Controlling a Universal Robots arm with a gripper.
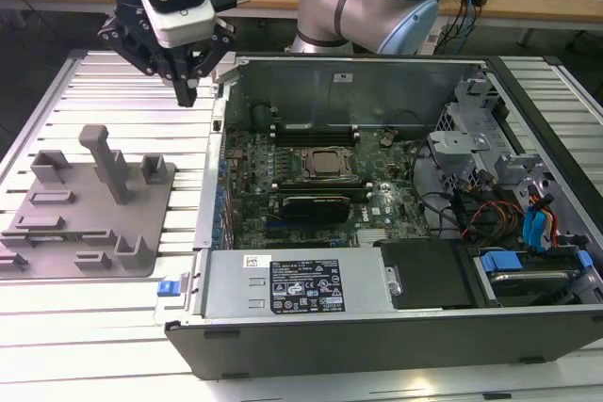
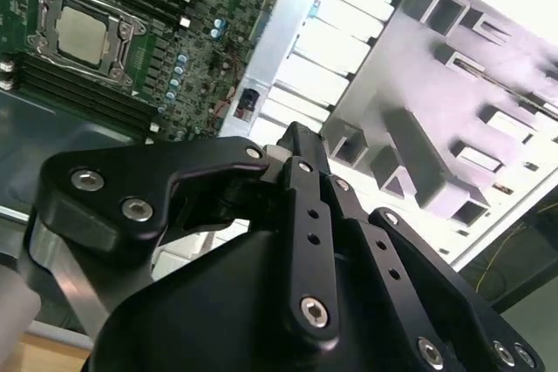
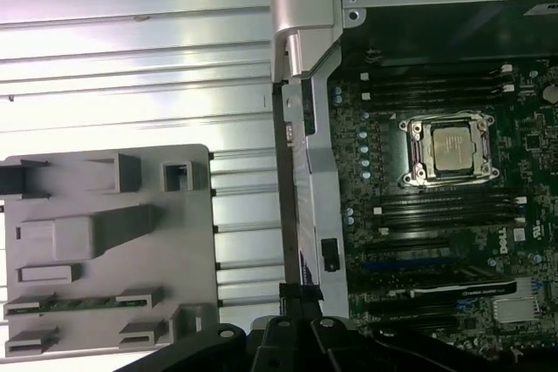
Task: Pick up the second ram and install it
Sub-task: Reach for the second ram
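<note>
My gripper hangs above the slatted table, fingers pinched together on nothing, just beside the open computer case. The second ram lies well away from the fingertips, slotted flat in the grey fixture.

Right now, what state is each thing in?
Grey metal computer case: open, side panel off.
Silver CPU socket: frame closed, chip seated, no cooler.
Slim green-edged memory stick: lying in the grey plastic fixture plate, ungripped.
Black gripper: hovering above the slatted table, beside the case.
</note>
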